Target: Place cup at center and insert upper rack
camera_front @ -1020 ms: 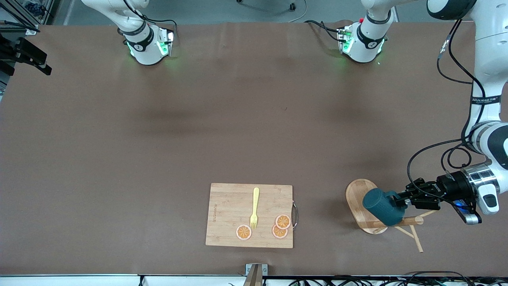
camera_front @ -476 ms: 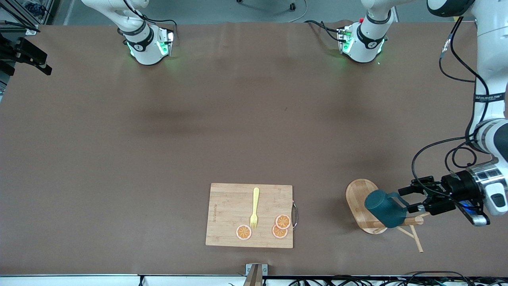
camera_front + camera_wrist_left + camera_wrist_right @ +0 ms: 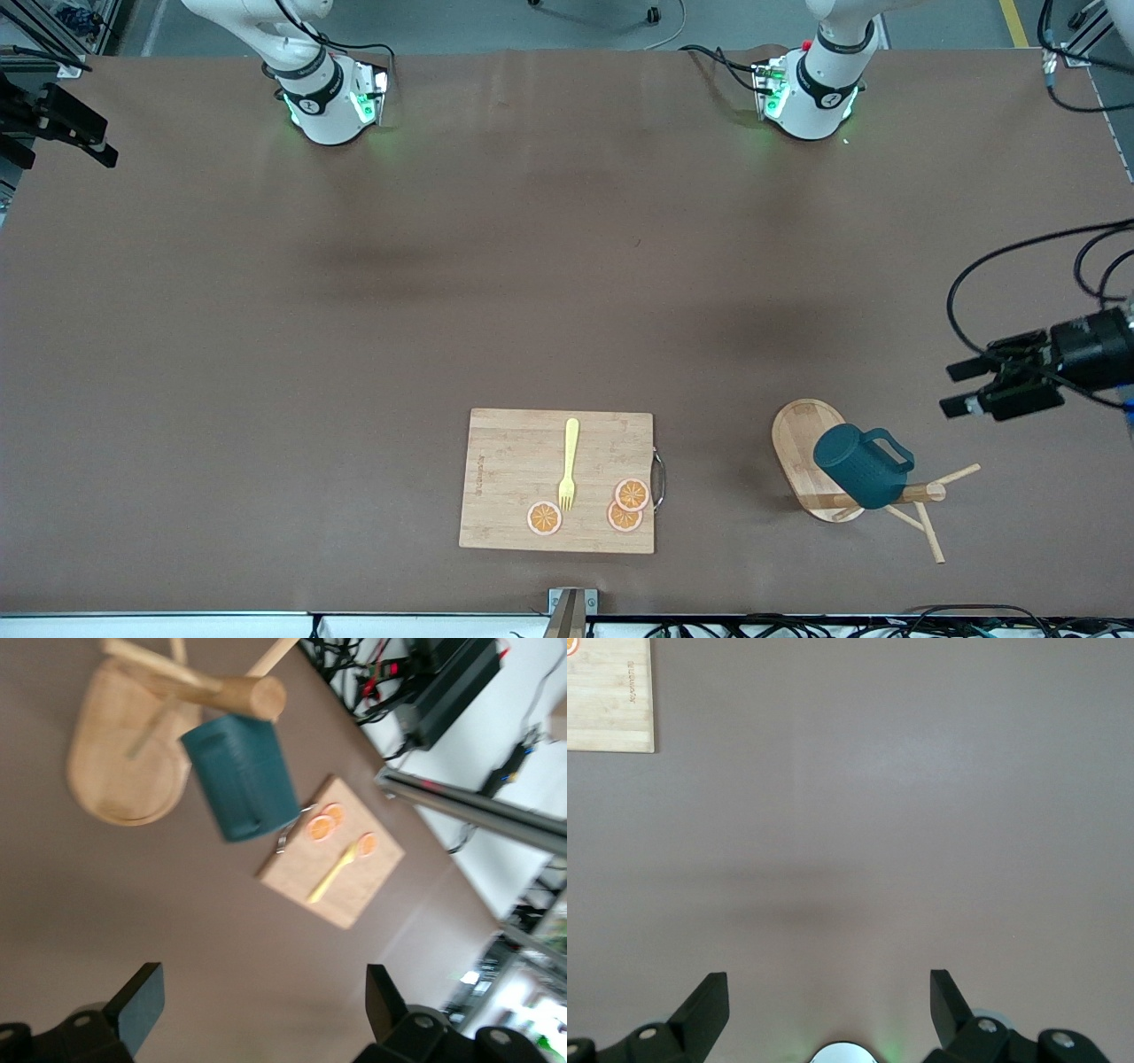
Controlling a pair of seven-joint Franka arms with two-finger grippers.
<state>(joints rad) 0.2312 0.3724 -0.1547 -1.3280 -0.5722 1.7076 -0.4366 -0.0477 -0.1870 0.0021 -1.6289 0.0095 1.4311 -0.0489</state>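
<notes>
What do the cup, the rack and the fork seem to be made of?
Cup: probably glazed ceramic; matte dark teal, ribbed outside.
Rack: light wood or bamboo, unpainted; visible grain on oval base and pegs.
Fork: likely plastic; uniform pale yellow, no metallic shine.

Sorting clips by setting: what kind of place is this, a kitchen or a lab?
Most likely a robot lab: two arm bases bolted to a brown table, loose cables along its edge, and staged kitchen props, the cutting board and the cup.
</notes>
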